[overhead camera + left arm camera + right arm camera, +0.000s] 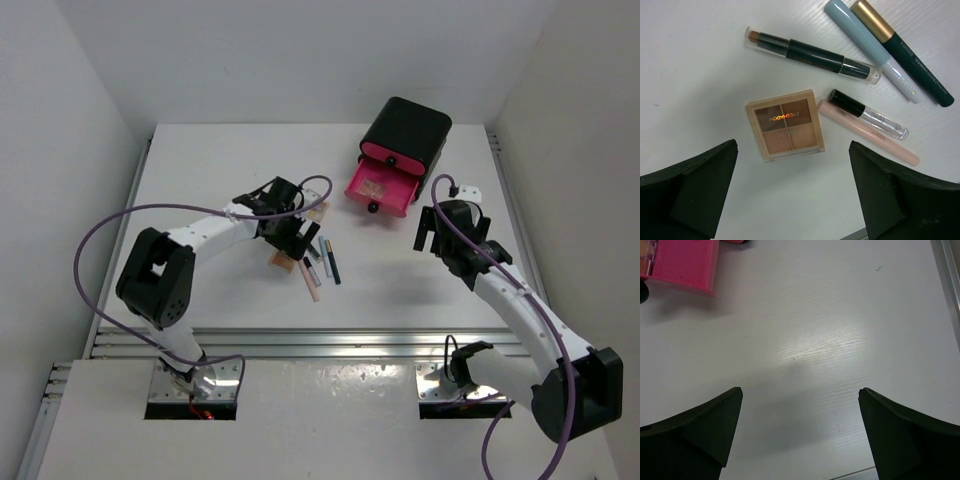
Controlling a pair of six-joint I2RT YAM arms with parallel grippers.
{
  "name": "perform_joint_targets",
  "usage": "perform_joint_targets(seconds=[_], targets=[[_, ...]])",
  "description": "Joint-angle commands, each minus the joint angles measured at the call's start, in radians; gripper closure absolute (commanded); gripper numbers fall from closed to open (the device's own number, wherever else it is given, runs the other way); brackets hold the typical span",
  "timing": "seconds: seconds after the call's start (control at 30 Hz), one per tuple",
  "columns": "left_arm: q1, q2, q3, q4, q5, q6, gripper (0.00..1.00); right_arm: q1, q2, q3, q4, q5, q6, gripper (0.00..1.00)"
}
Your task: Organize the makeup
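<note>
One sq. palette (pixel 786 125), lbl "EYESHADOW", upside-down

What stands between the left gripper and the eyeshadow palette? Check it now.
Nothing visible. The open left gripper hangs over the eyeshadow palette, which lies flat and uncovered on the table. The peach tube lies close beside it, not on it.
</note>
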Motion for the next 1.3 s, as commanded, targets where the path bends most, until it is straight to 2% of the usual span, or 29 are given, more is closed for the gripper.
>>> perform_joint_targets(seconds=[0.0,0.17,0.37,0.63,0.9,1.07,1.17,1.27], targets=[[-0.019,-0.002,-0.044,0.011,-0.003,-0.018,0.00,0.009,-0.006,0.018,-0.006,-0.002,0.016,0.00],[-0.019,0.064,-0.035,0.011,-0.052,-0.018,0.00,0.009,-0.038,-0.008,-0.009,0.013,0.022,0.00],[0.004,0.087,-0.012,0.011,-0.031,-0.018,0.00,0.005,-0.069,-0.027,-0.031,0.029,0.029,0.00],[0.004,0.160,-0.064,0.054,-0.029,-0.053,0.00,0.006,-0.078,-0.028,-0.040,0.050,0.029,0.00],[0.041,0.169,-0.099,0.084,-0.060,-0.090,0.00,0.006,-0.096,-0.039,-0.044,0.070,0.035,0.00],[0.073,0.160,-0.108,0.084,-0.041,-0.090,0.17,0.006,-0.104,-0.043,-0.046,0.075,0.039,0.00],[0.082,0.150,-0.128,0.084,-0.032,-0.079,0.32,0.009,-0.104,-0.045,-0.043,0.082,0.037,0.00],[0.093,0.141,-0.137,0.084,-0.020,-0.070,0.41,0.006,-0.104,-0.048,-0.040,0.087,0.035,0.00]])
